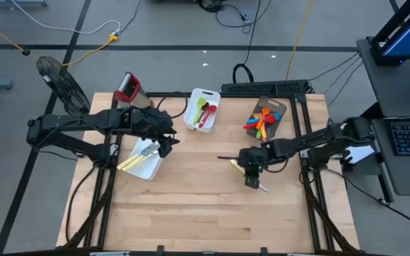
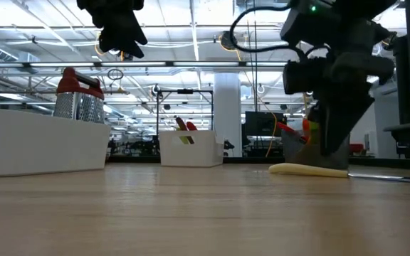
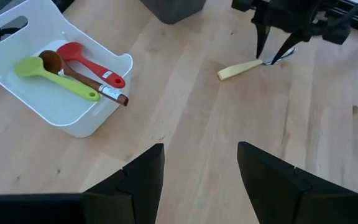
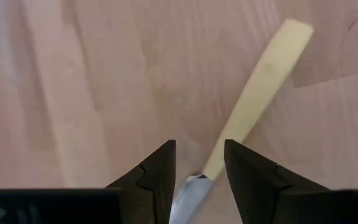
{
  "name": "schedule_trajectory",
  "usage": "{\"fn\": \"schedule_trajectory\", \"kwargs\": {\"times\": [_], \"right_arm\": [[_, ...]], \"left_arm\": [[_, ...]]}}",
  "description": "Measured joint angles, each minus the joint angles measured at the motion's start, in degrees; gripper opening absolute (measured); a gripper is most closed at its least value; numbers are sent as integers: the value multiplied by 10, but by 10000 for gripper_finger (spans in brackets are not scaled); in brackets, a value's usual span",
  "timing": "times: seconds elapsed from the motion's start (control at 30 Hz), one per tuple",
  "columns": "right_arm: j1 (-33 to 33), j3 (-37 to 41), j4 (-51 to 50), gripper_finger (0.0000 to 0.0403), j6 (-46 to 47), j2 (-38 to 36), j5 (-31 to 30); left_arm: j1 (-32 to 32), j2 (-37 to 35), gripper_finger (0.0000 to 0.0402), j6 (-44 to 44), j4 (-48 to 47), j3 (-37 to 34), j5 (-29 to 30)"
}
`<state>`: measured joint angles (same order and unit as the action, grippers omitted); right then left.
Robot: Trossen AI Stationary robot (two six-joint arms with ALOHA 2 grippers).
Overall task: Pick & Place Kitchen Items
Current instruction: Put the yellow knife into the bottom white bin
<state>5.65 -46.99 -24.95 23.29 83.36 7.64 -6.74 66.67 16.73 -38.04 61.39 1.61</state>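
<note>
Now, across the pale wooden table my right arm reached inward, wrist bent down. My right claw stood narrowly parted, straddling the cream-handled metal knife where handle met blade, gripping nothing yet. It lay flat on bare wood, mid-table. I judged it light, stiff, slippery; that junction seemed best. My left claw hung part open above bare wood beside the white rectangular tray.

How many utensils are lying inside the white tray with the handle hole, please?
3, seen by the left wrist camera in the white tray: a green spoon, a red spoon and a brown wooden spoon lying between them. Nothing seems hidden beneath them.
</note>
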Motion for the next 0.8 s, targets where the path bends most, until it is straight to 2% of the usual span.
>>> {"fn": "schedule_trajectory", "kwargs": {"times": [0.23,0.5,0.8], "right_arm": [[0,-1,-9,130,12,40,-1],[0,-1,31,130,-7,87,-2],[2,-2,65,130,-127,110,-57]], "left_arm": [[0,0,209,-11,0,0,0],[0,0,209,-20,0,0,0],[0,0,209,-20,0,0,0]]}}
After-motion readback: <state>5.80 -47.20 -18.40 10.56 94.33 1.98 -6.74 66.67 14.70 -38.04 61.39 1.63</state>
